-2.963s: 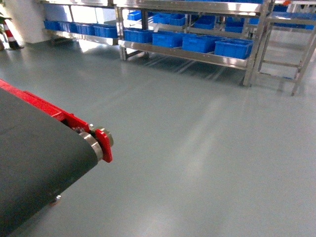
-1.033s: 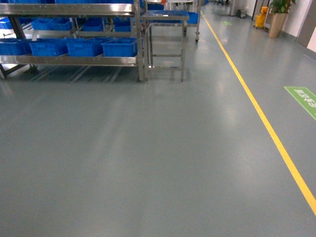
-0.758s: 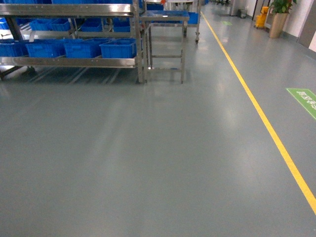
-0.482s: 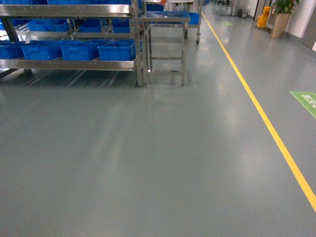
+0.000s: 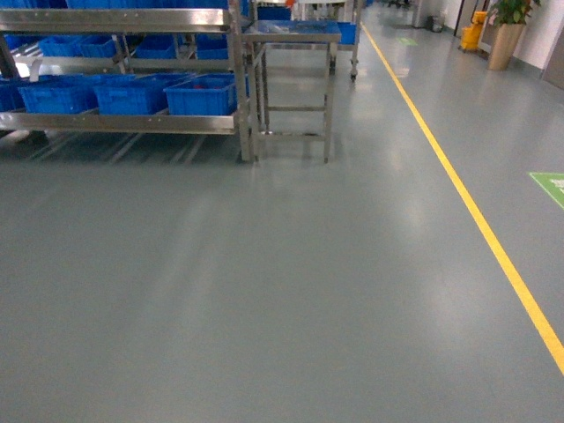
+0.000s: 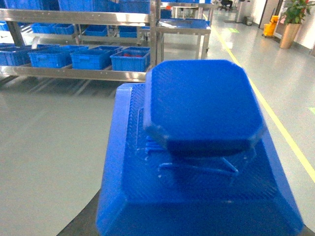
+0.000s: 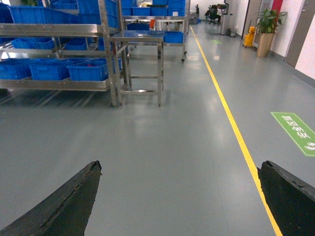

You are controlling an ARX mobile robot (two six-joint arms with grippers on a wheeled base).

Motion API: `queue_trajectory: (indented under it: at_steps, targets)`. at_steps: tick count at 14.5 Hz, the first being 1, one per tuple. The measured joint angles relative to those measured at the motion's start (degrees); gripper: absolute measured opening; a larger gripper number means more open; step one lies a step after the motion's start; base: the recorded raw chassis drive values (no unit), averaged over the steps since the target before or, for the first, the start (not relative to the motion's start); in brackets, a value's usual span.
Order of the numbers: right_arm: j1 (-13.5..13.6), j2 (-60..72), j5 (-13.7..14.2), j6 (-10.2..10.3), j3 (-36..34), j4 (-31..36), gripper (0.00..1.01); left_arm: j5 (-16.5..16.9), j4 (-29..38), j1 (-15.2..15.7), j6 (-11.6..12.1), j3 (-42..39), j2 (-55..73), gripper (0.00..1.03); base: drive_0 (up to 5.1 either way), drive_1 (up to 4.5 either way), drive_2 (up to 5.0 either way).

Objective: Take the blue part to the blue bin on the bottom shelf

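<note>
Swinging further round since three seconds back, the head camera had lost the conveyor end altogether, and against half a second ago the steel rack [image 5: 123,62] sat lower and more to the left, with the small steel table [image 5: 291,35] beside it and the yellow floor line [image 5: 476,220] running off right. Neither arm showed in the head view. The bottom shelf [image 6: 74,73] carried a row of blue bins [image 6: 129,60], their contents too far off to read. In the left wrist view the blue part [image 6: 202,147] sat blurred in the lower middle of the frame, blocking most of the left gripper, so I could not tell how its jaws stood. The right gripper [image 7: 182,196] was spread wide with nothing between the black fingers [image 7: 64,204], the rack well apart from it.
</note>
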Motion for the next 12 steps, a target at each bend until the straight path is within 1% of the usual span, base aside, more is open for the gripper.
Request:
queue_trajectory:
  at_steps: [12]
  targets:
    - [0.0, 0.0, 0.0, 0.0, 0.0, -0.1, 0.98, 0.0, -0.1, 0.0, 0.0, 0.0, -0.1, 0.44, 0.0, 4.30, -4.3]
